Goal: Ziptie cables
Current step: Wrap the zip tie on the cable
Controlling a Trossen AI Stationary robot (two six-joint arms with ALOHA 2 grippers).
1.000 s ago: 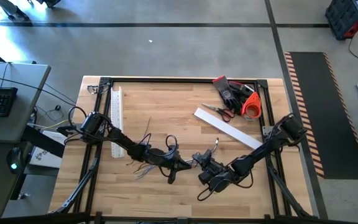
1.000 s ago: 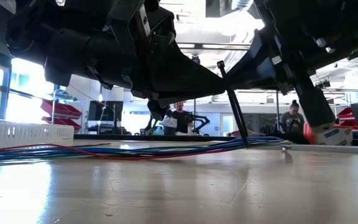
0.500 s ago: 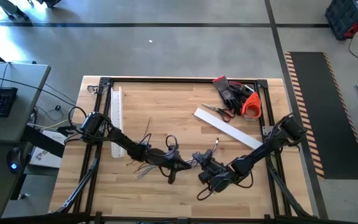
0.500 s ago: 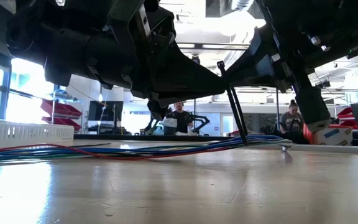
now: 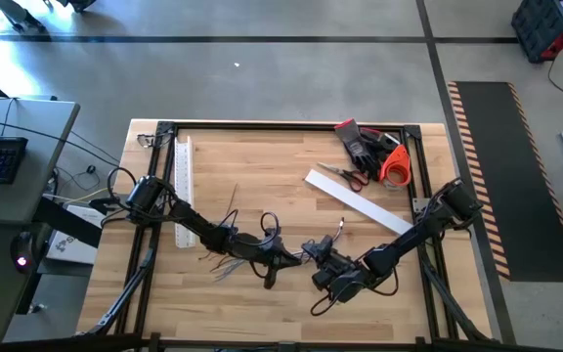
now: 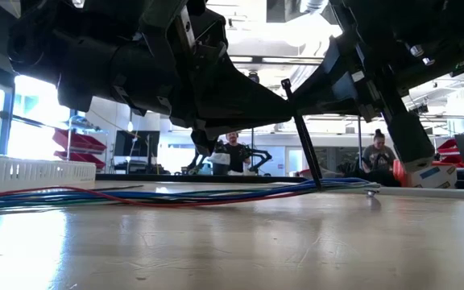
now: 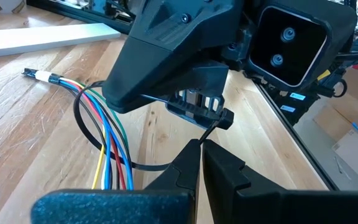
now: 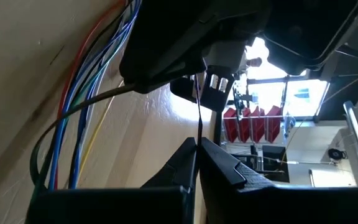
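The cables point(image 5: 252, 252), a bunch of blue, red, green and yellow wires, lie flat on the wooden table point(image 5: 262, 303); they also show in the low view point(image 6: 176, 196). A thin black ziptie point(image 7: 78, 115) is looped around them, and one strand point(image 6: 300, 133) slants up off the table. My left gripper point(image 5: 298, 257) and my right gripper point(image 5: 313, 252) meet tip to tip just above the cables at mid-table. Both are shut on the ziptie. My left gripper point(image 7: 201, 148) pinches a strand of the ziptie point(image 7: 209, 132) between its two fingertips, coming nearly level from the table's left. The strand runs on to the right gripper's tips, and the loop lies around the cables on the table. My right gripper point(image 8: 197, 144) pinches a thin strand of the ziptie point(image 8: 199, 121) between its two fingertips, coming from the table's right and slanting a little down. The strand runs straight on to the left gripper's tips. The loop point(image 8: 42, 155) curves round the cables.
A white slotted duct point(image 5: 182, 186) lies along the left side. A white strip point(image 5: 358, 203), scissors point(image 5: 345, 176), dark gloves point(image 5: 365, 145) and an orange tape roll point(image 5: 396, 168) sit at the far right. People point(image 6: 234, 153) are in the room behind.
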